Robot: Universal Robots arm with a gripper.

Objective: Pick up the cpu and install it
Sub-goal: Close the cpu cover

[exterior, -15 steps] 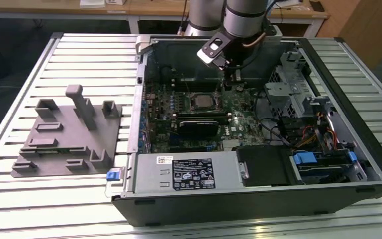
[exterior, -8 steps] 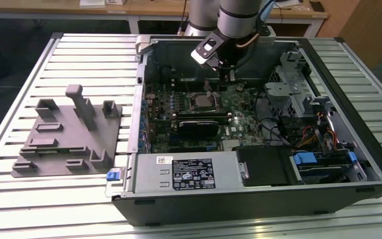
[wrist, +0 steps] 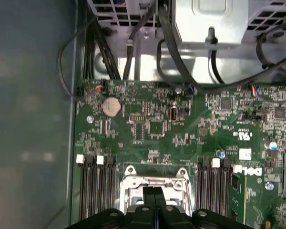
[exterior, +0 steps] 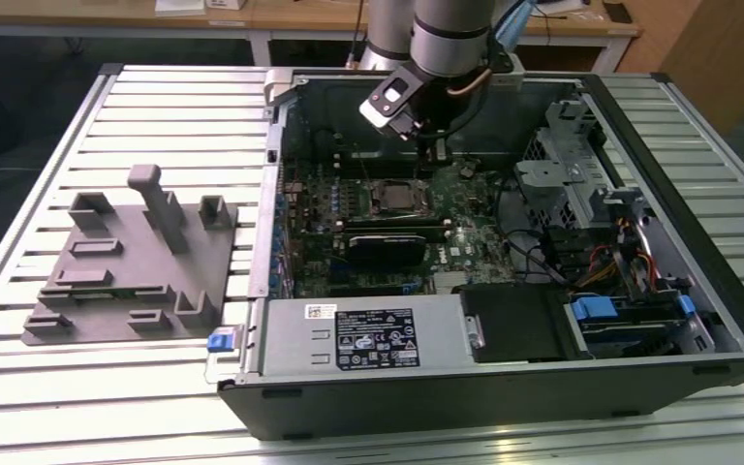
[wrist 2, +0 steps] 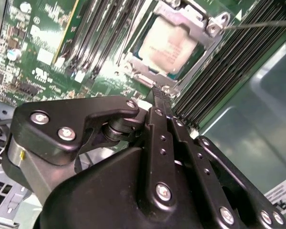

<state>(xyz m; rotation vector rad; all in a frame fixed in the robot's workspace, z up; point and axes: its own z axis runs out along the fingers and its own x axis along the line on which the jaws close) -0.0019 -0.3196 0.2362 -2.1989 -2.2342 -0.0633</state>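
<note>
Your counter [exterior: 139, 107] carries the open computer case [exterior: 502, 397], and everything that matters sits around the socket [wrist: 155, 180] on the green motherboard [wrist: 152, 129]. The cpu [wrist 2: 174, 47] lies inside the socket, silver top up and framed by the metal bracket. It looks seated flat to me. The gripper [wrist 2: 159, 89] hovers just above the socket's edge, its fingers [wrist 2: 159, 143] pressed together with nothing between them. I'd say the placing is done, and the care now belongs at the socket. Keep those closed tips square over it and touch lightly if at all. Mind the thin lever [wrist 2: 262, 22] jutting from the socket's corner and the memory slots [wrist: 95, 191] flanking the socket.
</note>
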